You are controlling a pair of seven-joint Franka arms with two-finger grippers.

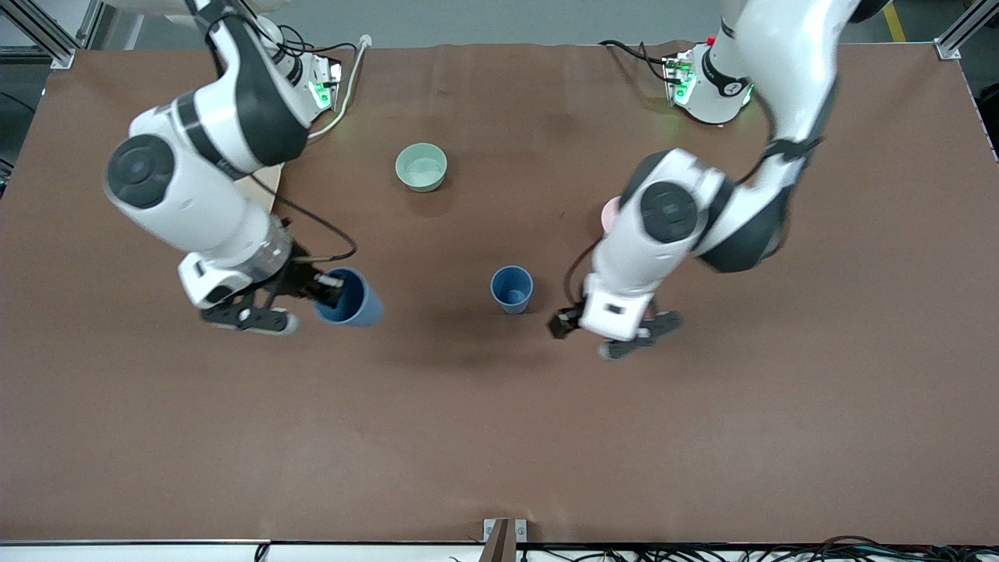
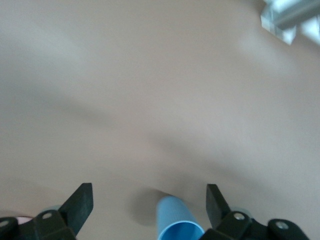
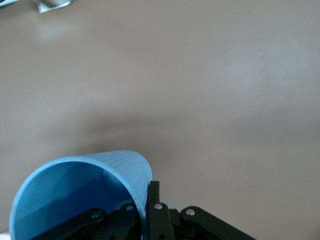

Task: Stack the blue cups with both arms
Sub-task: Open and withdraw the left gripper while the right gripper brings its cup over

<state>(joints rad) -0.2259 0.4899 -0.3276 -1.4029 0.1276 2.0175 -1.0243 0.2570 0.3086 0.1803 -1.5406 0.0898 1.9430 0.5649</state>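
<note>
One blue cup (image 1: 512,289) stands upright near the table's middle. My left gripper (image 1: 563,320) is open and high beside it, toward the left arm's end. In the left wrist view the cup (image 2: 176,219) shows between the spread fingers (image 2: 80,204), touching neither; the left gripper (image 2: 149,194) is empty. My right gripper (image 1: 326,286) is shut on the rim of the second blue cup (image 1: 351,300) and holds it tilted over the table toward the right arm's end. In the right wrist view the right gripper (image 3: 148,194) pinches that cup's wall (image 3: 75,192), one finger inside.
A pale green bowl (image 1: 421,166) sits farther from the front camera than the standing cup. A pink bowl (image 1: 609,212) is mostly hidden by the left arm. A tan object (image 1: 264,187) lies under the right arm. Brown tabletop (image 1: 499,437) spreads toward the front camera.
</note>
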